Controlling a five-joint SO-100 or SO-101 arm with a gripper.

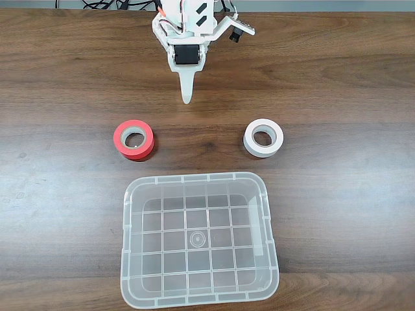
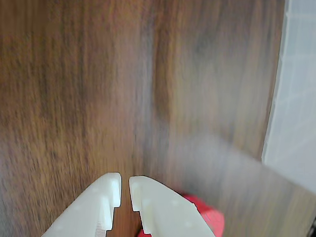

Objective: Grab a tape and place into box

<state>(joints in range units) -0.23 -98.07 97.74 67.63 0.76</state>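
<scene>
The red-orange tape (image 1: 134,140) lies flat on the wooden table, left of centre in the fixed view. My gripper (image 1: 187,97) hangs above and to the right of it, apart from it, white fingers together and holding nothing. In the wrist view the gripper (image 2: 125,182) shows only a thin gap between its fingertips, and a piece of the tape (image 2: 211,217) peeks out behind the right finger. The clear box (image 1: 194,177) sits below both rolls in the fixed view with nothing inside; its pale wall (image 2: 296,98) runs along the right edge of the wrist view.
A white tape roll (image 1: 263,138) lies to the right of the red one, level with it. Bare wood separates the two rolls. The arm's base and cables sit at the top edge of the fixed view.
</scene>
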